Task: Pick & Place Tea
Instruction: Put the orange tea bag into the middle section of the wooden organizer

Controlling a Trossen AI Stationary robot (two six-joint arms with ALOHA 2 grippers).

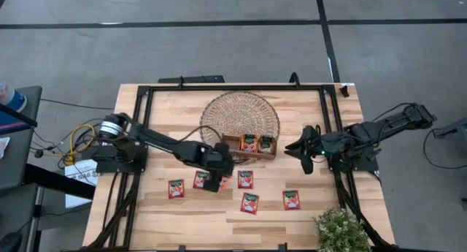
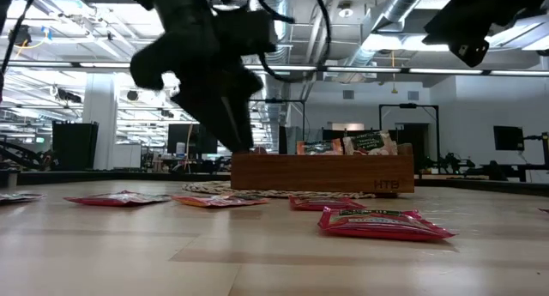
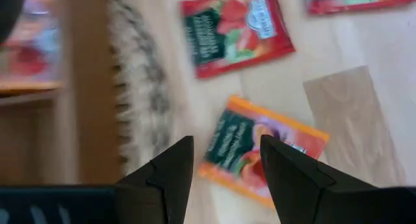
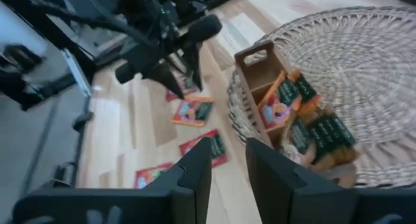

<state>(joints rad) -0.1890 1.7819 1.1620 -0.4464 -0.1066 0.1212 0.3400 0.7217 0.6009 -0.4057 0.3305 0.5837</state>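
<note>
Several red tea sachets lie flat on the wooden table, and a few more stand in the brown divided tray. My left gripper is open just over an orange sachet, which shows between its dark fingers in the left wrist view. In the low view this gripper points down left of the tray. Right of the tray, my right gripper hangs mostly shut above the table with nothing between its fingers.
The tray rests on the edge of a round wicker mat. A small green plant stands at the table's front right corner. Black frame rails run along the back and both sides.
</note>
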